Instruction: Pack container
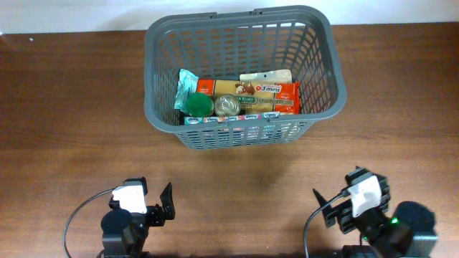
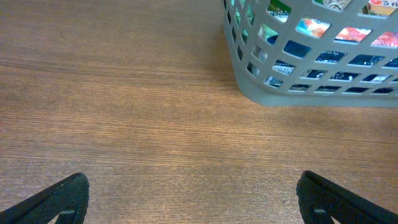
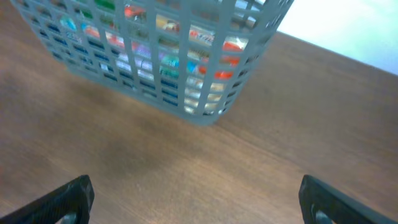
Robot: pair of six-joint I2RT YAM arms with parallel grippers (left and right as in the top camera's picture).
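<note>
Hovering: my left pincer [image 2: 194, 202] at 7 o'clock, right pincer [image 3: 198, 202] at 5 o'clock from basket [image 1: 244, 43]; both spread wide, holding nothing.

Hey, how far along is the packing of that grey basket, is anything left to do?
Done: the large dark grey slotted plastic basket holds an orange pasta packet, a silver tin can, a green-lidded item and a teal pouch. In hand: nothing; left gripper and right gripper both sit open and empty. Left: no loose groceries show on the brown wooden table, so packing looks finished.
</note>
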